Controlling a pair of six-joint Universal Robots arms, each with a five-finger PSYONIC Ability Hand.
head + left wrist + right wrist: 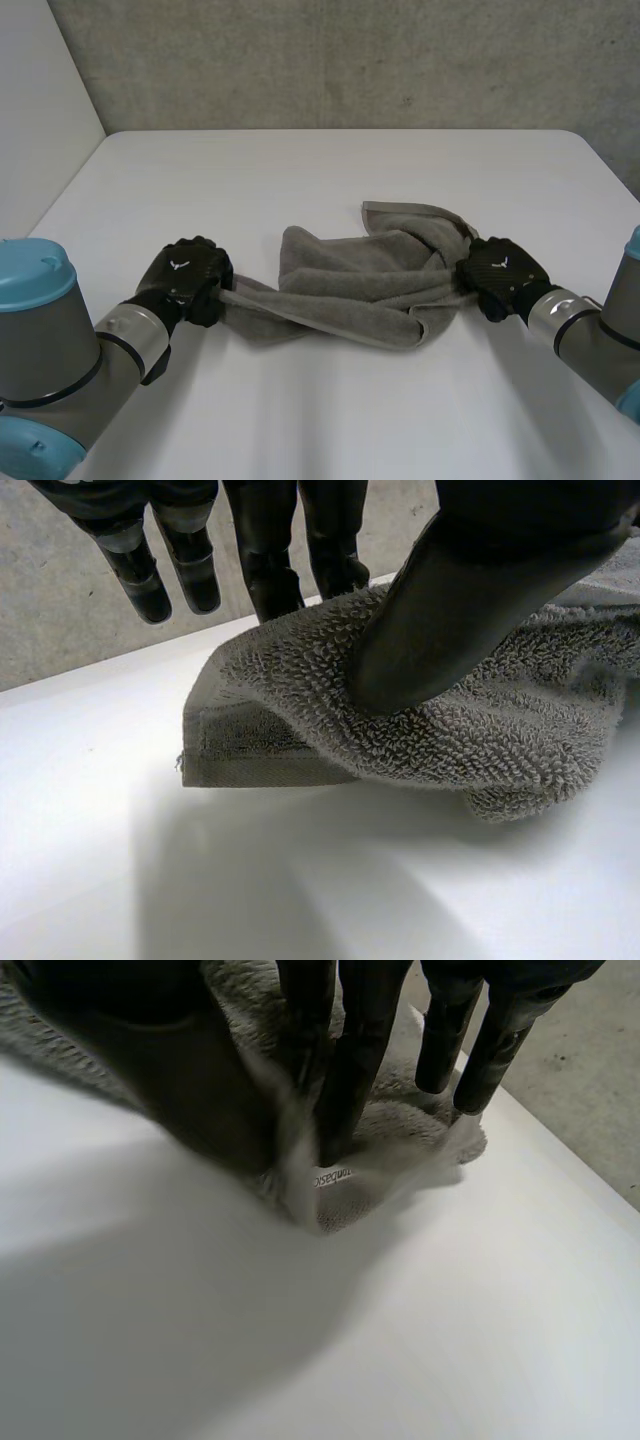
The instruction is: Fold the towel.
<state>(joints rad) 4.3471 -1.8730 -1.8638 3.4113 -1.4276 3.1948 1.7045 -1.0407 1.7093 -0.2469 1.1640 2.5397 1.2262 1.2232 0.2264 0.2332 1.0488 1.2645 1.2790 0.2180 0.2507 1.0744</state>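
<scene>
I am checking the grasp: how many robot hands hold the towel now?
2. The left hand pinches a corner of the towel at its left end, thumb on top. The right hand grips its right end.

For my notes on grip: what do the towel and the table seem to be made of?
The towel looks like grey terry cloth, perhaps cotton: looped pile, with a flat woven hem band. The table looks smooth and white, maybe laminate or painted board; which, I cannot tell.
</scene>
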